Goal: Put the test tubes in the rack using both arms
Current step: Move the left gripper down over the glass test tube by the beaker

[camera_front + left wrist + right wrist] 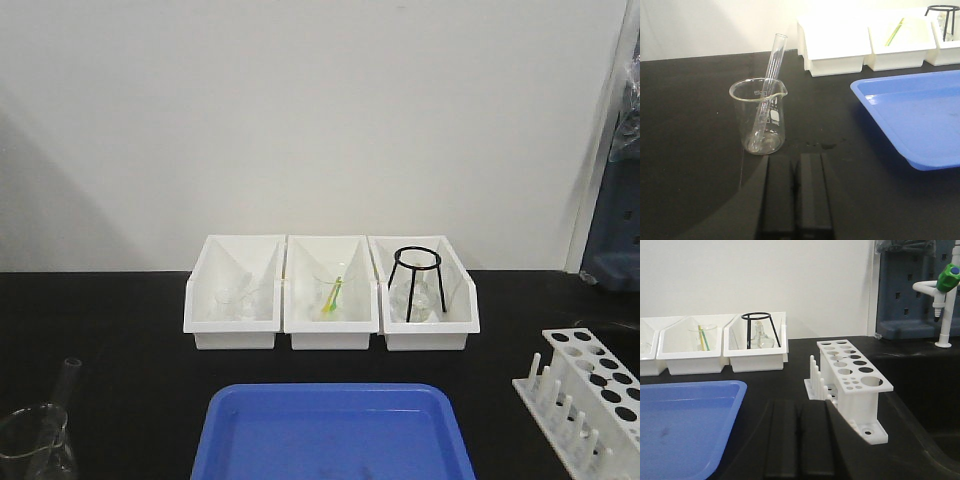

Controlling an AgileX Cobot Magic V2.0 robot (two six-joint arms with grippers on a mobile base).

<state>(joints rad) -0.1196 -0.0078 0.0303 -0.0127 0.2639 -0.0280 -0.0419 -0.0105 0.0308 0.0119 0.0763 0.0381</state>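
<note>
Black bench (pixel 685 150): test tube (pixel 774 65) in beaker (pixel 745 120) ahead of closed left jaws

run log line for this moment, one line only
transfer: not begun | test tube: leaning in beaker | rack: no tubes seen | left gripper: shut, empty, facing beaker | right gripper: shut, empty, near rack

Test tube (pixel 772 70) clear glass; rack (pixel 860 407) white matt plastic; tray (pixel 910 115) glossy blue plastic.

Nothing legible anywhere; the white markings on the beaker (pixel 775 117) are too blurred.
</note>
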